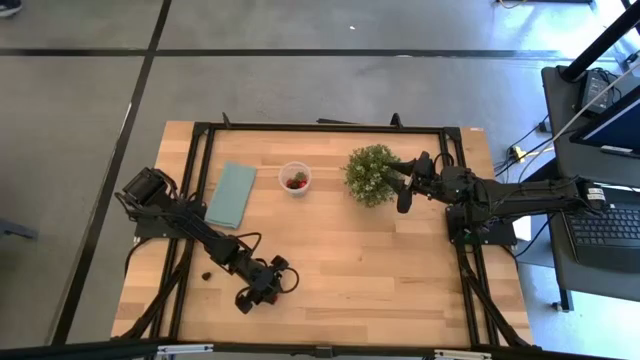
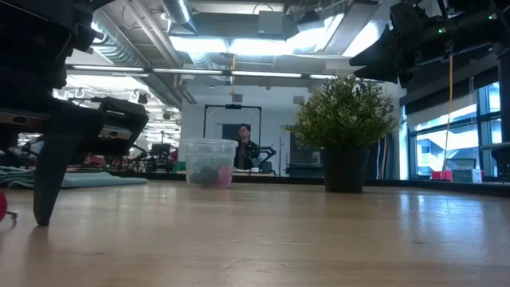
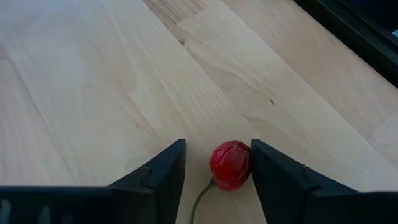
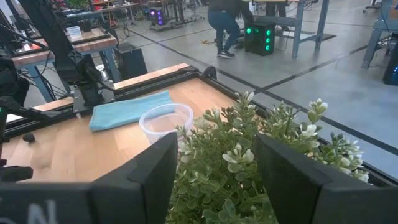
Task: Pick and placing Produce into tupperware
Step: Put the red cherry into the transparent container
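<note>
You have a pale wood-grain table (image 1: pixel 380 260) on a grey concrete floor (image 1: pixel 300 80). Right gripper (image 1: pixel 405 185) hangs open over the bushy plant (image 1: pixel 371 174). The clear round tupperware (image 1: pixel 295 178) holds fruit. Left gripper (image 3: pixel 214 177) — jaws parted round a glossy red cherry (image 3: pixel 231 165), one finger touching it.
</note>
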`<state>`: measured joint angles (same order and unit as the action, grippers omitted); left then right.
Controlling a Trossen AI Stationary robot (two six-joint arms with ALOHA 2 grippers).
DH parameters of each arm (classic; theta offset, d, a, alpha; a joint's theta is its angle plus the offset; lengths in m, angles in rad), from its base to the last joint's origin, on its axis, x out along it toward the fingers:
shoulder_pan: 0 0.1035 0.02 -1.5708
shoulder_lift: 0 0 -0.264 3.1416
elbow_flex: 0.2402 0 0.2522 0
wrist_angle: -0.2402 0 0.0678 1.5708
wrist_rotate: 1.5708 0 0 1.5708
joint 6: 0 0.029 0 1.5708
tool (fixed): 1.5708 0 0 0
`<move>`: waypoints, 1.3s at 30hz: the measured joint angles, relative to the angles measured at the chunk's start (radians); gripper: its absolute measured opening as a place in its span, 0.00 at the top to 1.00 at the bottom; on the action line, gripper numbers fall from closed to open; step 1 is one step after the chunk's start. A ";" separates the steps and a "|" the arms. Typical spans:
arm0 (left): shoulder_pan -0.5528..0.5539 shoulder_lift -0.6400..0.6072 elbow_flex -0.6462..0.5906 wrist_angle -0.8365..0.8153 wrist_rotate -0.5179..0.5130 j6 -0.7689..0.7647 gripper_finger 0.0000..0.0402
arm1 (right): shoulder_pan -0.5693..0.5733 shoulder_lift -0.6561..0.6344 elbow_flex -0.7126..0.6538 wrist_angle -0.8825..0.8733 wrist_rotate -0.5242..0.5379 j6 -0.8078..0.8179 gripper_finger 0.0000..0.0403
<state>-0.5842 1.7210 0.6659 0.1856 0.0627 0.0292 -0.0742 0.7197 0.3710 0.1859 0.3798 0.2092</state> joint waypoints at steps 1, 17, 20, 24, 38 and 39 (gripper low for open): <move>0.000 0.000 0.000 0.001 0.000 0.000 0.58 | 0.000 0.000 0.000 0.000 0.000 0.000 0.46; 0.000 0.001 -0.002 0.016 0.000 0.000 0.80 | 0.000 0.000 0.000 0.000 0.000 0.000 0.46; 0.000 0.002 -0.002 0.017 -0.009 0.000 0.84 | 0.000 0.000 0.000 0.000 0.000 -0.001 0.46; -0.002 0.001 0.005 0.015 -0.050 0.000 0.87 | 0.000 0.000 0.000 0.000 0.000 -0.001 0.46; 0.279 -0.251 0.055 -0.106 -0.134 0.006 0.88 | 0.000 0.000 0.000 0.000 -0.015 0.023 0.46; 0.315 -0.279 0.055 -0.109 -0.138 0.006 0.88 | 0.000 0.000 0.000 0.000 -0.016 0.024 0.46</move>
<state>-0.2690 1.4424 0.7212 0.0768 -0.0758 0.0357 -0.0743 0.7193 0.3710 0.1864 0.3635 0.2329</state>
